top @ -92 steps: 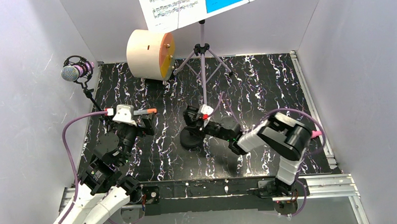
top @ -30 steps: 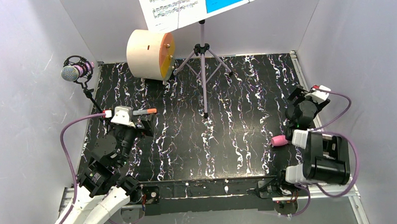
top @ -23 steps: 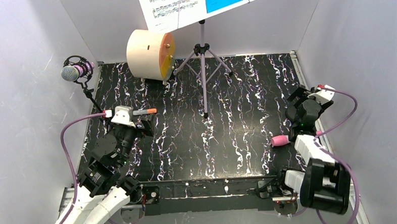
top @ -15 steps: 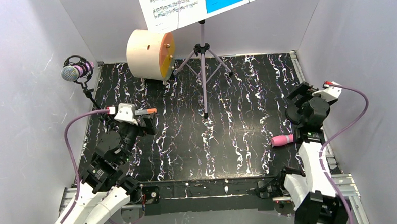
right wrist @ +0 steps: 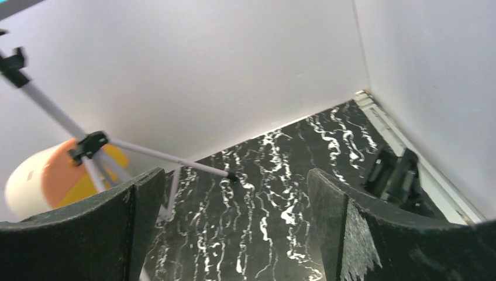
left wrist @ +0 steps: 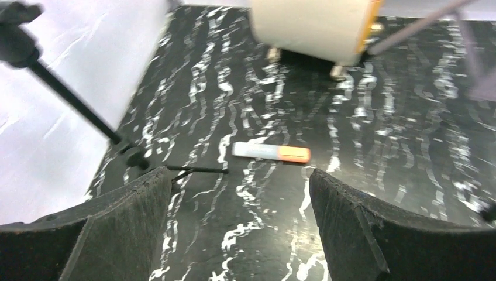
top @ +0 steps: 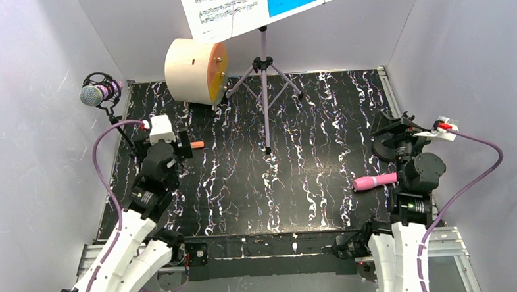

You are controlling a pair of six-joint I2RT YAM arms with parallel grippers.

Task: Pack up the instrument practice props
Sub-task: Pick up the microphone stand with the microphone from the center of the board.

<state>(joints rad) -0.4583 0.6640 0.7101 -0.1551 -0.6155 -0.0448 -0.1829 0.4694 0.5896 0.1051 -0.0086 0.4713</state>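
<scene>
The pink microphone (top: 374, 180) lies flat on the mat at the right, just below my right gripper (top: 392, 124), which stands open and empty (right wrist: 234, 175). The glittery purple microphone (top: 95, 94) sits on its thin black tripod (top: 120, 131) at the far left; the tripod's leg and foot (left wrist: 133, 157) show in the left wrist view. My left gripper (top: 179, 148) hovers open and empty (left wrist: 240, 175) beside that tripod. The lilac music rack (top: 264, 86) stands at the back centre, holding white and blue sheet-music pages (top: 256, 2); its legs (right wrist: 93, 146) appear in the right wrist view.
The cream drum (top: 196, 70) with its orange face stands at the back left (left wrist: 310, 26). A small orange marker (left wrist: 270, 152) lies just ahead of my left fingers (top: 195, 145). A black clamp-like piece (right wrist: 398, 172) rests by the right rail. White walls enclose the mat on three sides.
The right arm has swung back and straightened up at the right edge, its jaws widening, uncovering the pink microphone lying there. The left arm has reached farther toward the back.
</scene>
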